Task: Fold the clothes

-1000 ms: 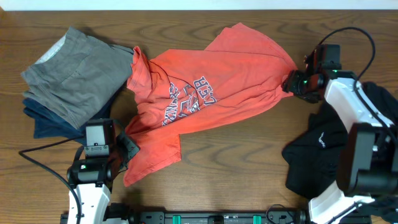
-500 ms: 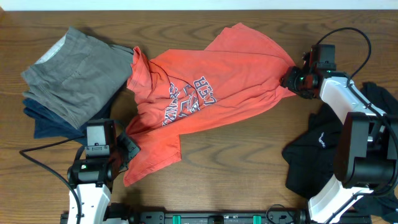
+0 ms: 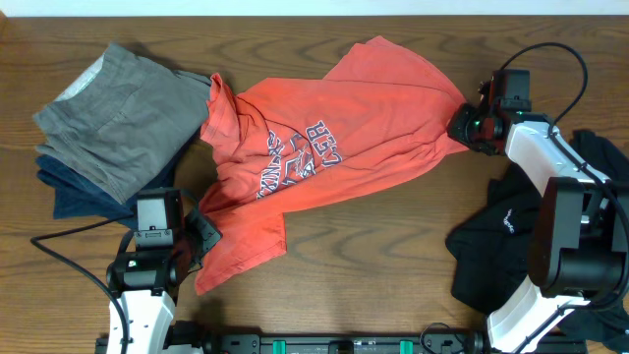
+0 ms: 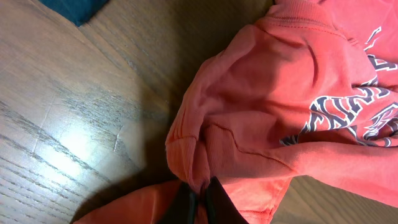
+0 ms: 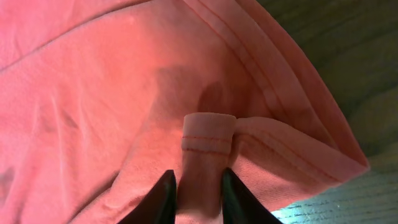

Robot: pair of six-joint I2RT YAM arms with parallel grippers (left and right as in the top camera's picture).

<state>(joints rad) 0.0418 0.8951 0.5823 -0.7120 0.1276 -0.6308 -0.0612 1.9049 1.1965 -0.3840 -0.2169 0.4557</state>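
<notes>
Nearest us, the left jaws clench a bunched edge of the soft coral-red fabric T-shirt [image 3: 383,98], sprawled on the brown wooden bench [image 3: 393,265]; at its far right corner the right jaws stand part open around a rolled hem. Limp and light, we judge: grip corners. Only the left wrist view proves a pinch.
</notes>
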